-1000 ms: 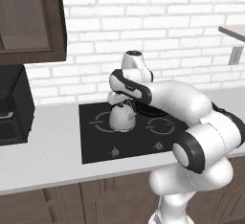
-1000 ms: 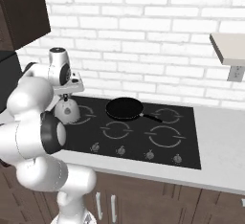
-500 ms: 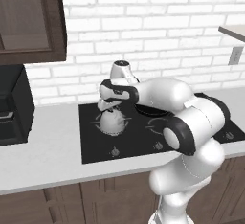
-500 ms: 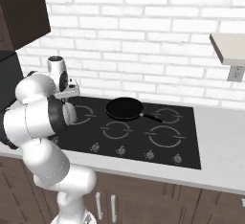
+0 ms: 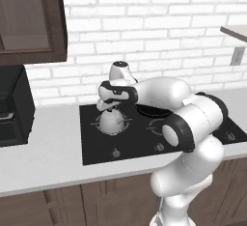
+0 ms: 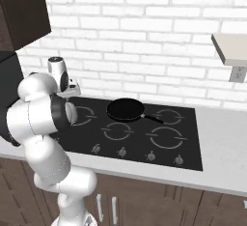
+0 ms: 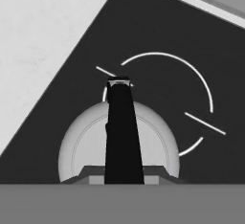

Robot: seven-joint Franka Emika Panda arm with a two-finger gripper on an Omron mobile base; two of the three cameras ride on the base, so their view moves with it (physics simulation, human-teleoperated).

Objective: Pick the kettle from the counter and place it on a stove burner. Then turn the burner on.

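Gripper (image 5: 112, 108) jaws closed on the kettle's (image 5: 111, 121) dark handle. Kettle over the rear-left stove burner (image 7: 191, 89) of the black cooktop (image 5: 96, 148); contact unclear.

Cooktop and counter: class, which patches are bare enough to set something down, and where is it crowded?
Bare: counter between the black appliance and cooktop; the front burners. Crowded: the rear left, where the claw holds the kettle, beside the frying pan.
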